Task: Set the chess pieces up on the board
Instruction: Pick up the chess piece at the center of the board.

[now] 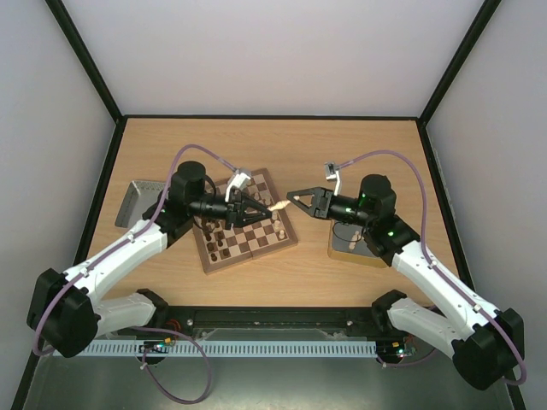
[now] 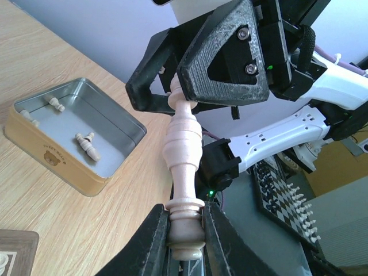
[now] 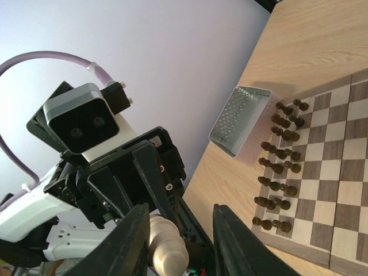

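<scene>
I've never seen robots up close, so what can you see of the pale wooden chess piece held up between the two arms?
The pale cream turned wooden chess piece is tall and slim: ringed round base, narrow stem, bulging body, small knob on top. It looks like smooth bare wood. It is held in the air, roughly level, near the right edge of the checkered wooden chessboard. The left gripper clamps its base; the right gripper straddles its top, with a gap showing.

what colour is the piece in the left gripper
The piece is pale cream; clearest in the left wrist view.
</scene>
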### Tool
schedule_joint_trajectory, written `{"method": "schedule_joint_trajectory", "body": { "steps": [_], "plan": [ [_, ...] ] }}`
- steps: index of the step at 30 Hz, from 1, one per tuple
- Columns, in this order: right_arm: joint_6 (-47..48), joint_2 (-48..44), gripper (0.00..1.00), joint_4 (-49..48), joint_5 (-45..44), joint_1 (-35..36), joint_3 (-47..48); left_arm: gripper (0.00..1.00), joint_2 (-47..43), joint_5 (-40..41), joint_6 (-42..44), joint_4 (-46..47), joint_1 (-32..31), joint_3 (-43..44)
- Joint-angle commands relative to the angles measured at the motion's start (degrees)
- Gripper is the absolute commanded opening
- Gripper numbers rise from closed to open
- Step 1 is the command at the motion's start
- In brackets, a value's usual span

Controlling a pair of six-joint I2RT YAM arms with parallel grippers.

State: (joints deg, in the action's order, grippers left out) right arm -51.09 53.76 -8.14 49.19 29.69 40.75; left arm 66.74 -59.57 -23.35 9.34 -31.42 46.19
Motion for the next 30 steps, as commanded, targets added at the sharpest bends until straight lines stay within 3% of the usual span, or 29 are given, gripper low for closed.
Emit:
{"method": "schedule_joint_trajectory", "body": {
  "steps": [1,8,12,22,30],
  "plan": [
    [-0.76,-0.14,0.28,-3.44,2.49,-0.16,1.28,0.02,-0.75,-1.29,1.21,-0.28,0.48,1.98],
    [-1.53,0.01,0.05,-4.89,2.66,-0.17,0.94,0.02,-0.47,2.05,0.48,-1.09,0.94,2.55],
    [1.92,1.2,0.02,-0.12,-2.14,-0.16,2.6,0.03,-0.21,10.32,1.87,-7.73,2.33,4.12],
    [16.78,10.34,0.02,17.95,-33.38,3.61,12.44,0.02,2.12,42.06,3.01,-28.13,10.04,7.78],
    [21.33,28.37,0.02,24.34,-55.4,16.06,22.92,0.02,2.0,45.46,3.87,-30.93,12.97,8.3]
  ]
}}
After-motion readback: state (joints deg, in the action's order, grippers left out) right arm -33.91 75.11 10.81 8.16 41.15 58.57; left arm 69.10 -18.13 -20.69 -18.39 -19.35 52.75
